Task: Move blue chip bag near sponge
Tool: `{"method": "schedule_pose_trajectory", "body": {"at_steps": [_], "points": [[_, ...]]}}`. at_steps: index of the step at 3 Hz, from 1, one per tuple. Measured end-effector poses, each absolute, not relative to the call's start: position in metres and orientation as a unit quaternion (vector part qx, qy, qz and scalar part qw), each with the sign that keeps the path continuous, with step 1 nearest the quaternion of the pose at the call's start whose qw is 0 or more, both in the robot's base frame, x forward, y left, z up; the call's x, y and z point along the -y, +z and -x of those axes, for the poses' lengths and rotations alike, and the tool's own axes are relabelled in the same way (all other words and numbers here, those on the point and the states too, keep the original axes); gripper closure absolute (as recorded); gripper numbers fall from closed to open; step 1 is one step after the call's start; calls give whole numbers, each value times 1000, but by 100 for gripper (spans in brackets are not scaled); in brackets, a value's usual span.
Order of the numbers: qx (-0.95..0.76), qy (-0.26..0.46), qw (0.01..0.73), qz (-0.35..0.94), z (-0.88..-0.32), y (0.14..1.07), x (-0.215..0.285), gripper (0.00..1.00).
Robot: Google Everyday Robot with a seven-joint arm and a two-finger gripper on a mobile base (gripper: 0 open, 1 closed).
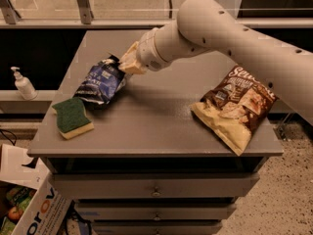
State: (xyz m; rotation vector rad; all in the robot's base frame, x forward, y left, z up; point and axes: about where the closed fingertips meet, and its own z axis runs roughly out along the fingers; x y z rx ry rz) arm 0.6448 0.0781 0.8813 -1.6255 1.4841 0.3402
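The blue chip bag [100,82], crinkled navy foil with white lettering, lies on the left part of the grey cabinet top [156,116]. The sponge [72,116], green top over yellow foam, lies just to its front left, almost touching its lower corner. My gripper [122,64] sits at the bag's upper right corner, at the end of the white arm that reaches in from the right.
A larger brown-and-cream chip bag [237,106] lies on the right side of the top, near the front edge. A white pump bottle [23,83] stands on a lower shelf to the left. A cardboard box [29,209] sits on the floor at the lower left.
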Motion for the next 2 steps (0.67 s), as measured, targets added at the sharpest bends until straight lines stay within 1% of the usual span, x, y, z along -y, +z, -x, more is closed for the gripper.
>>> {"method": "schedule_pose_trajectory", "body": {"at_steps": [1, 2], "points": [[-597, 138, 441, 656, -644, 881, -80, 13], [-596, 139, 440, 657, -643, 880, -82, 0]]}}
